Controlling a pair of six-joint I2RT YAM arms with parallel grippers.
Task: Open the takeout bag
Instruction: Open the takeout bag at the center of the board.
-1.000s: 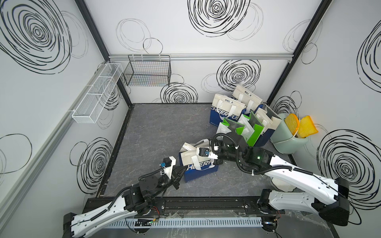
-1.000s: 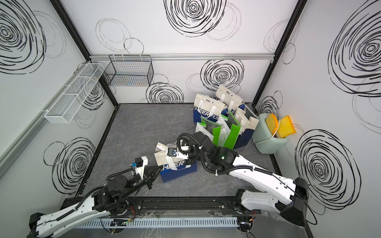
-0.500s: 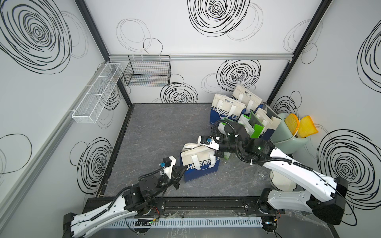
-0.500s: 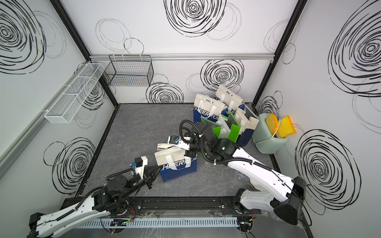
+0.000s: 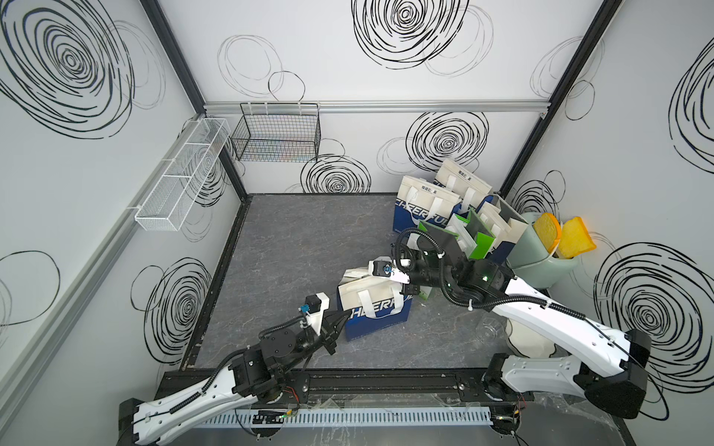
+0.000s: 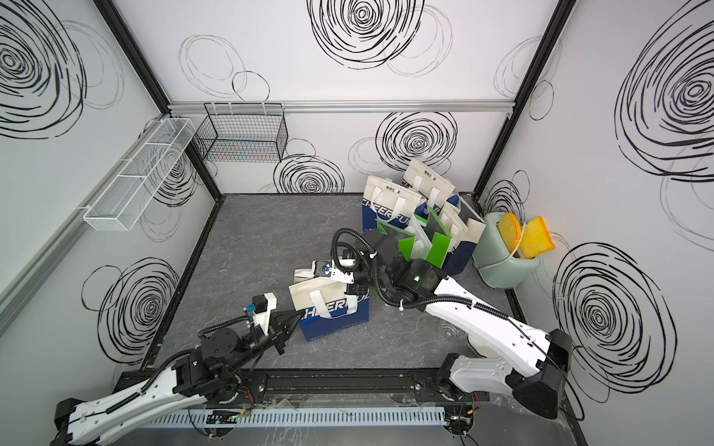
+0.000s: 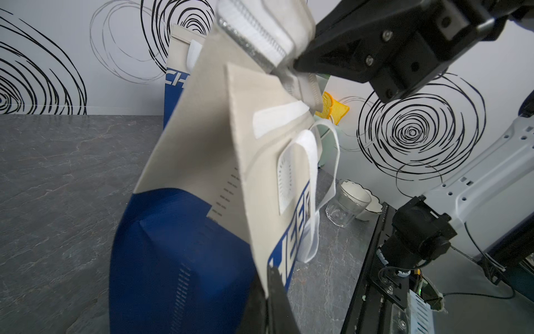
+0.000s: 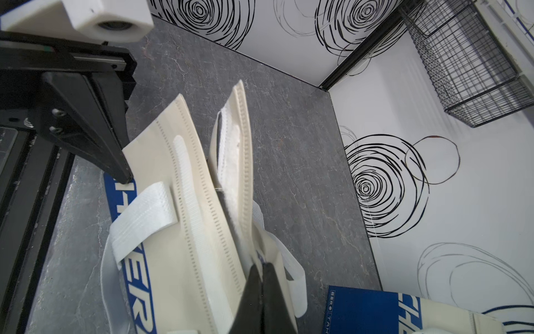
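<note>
- Left gripper (image 5: 340, 321) is clenched on the left side edge of the takeout bag (image 5: 376, 324), its black fingertips (image 7: 273, 292) pinching the beige front flap.
- Right gripper (image 5: 408, 289) is clamped on the bag's rear flap, just beside the white fuzzy fastening strip (image 8: 228, 156).
- Takeout bag stands upright between the two arms, toward the front of the floor (image 5: 301, 239), with its two top flaps held apart.
- White letters on its blue lower half read "HEER" in both top views; a white handle (image 5: 365, 305) crosses the rest.
- Spare bags (image 5: 425, 210) in the back right corner show "CHEERFU"; the small print on their beige tops cannot be read.
- Floor is dark grey with a stone pattern.
- Walls are white with black scribbled spirals, and carry a black wire basket (image 5: 278, 135) and a white wire shelf (image 5: 181, 173).
</note>
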